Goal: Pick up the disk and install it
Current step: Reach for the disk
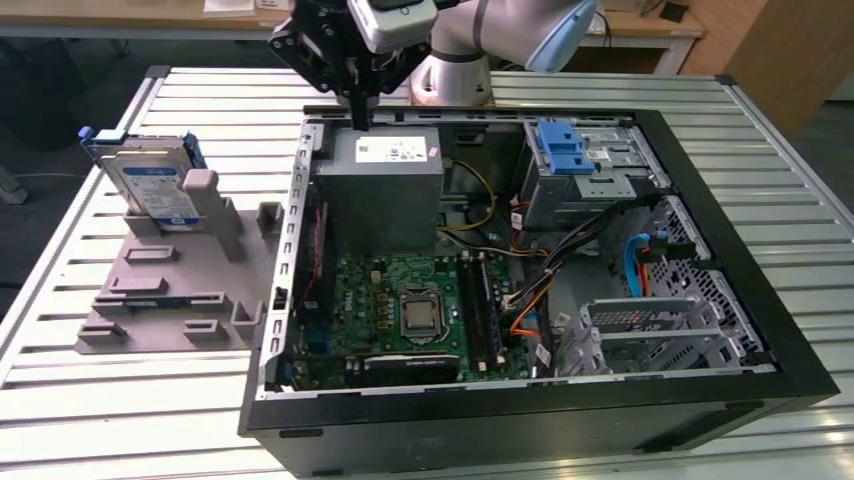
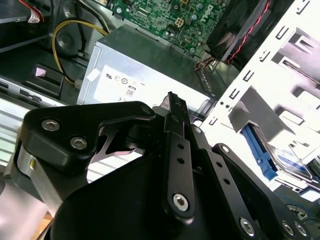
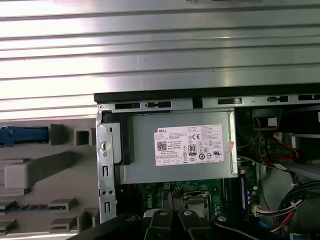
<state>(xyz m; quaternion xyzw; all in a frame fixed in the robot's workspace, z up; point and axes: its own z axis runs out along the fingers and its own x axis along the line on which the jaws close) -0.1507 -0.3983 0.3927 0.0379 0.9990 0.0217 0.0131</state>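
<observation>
Slatted metal bench (image 1: 107, 400) carries everything. Open black computer case (image 1: 534, 440) lies on its side and takes up most of the exterior view's right. Inside it are a gray power supply (image 1: 387, 190) at the far end, a green motherboard (image 1: 400, 300) nearer the camera, and a metal drive cage (image 1: 621, 175) with a blue latch bracket (image 1: 571, 150) on top. A gray fixture (image 1: 160, 300) sits on the bench just beside the case, on the exterior view's left. The disk (image 1: 150, 185) stands upright in the fixture's far end, in its blue carrier, well apart from the arm (image 1: 507, 30).

The end effector (image 1: 360, 120) hangs over the case's far edge, just above the power supply. Its fingers are pressed together into one narrow bar, with nothing between them. The second wrist view agrees: the fingers (image 2: 176, 120) are together, with the power supply label beyond them.

Progress, as I judge it, is at the very start. The disk is not grasped, not lifted and not installed, so the whole pick and install is left.

Hard to make out:
- **Target bay:** I cannot tell which one takes the disk.
- **First wrist view:** the linkage is cut off at the frame edge, and only a blue strip (image 3: 22, 135) at the fixture hints at the carrier.
- **Second wrist view:** the fixture side is washed out white.
- **Cables:** they partly cover the cage area.
</observation>
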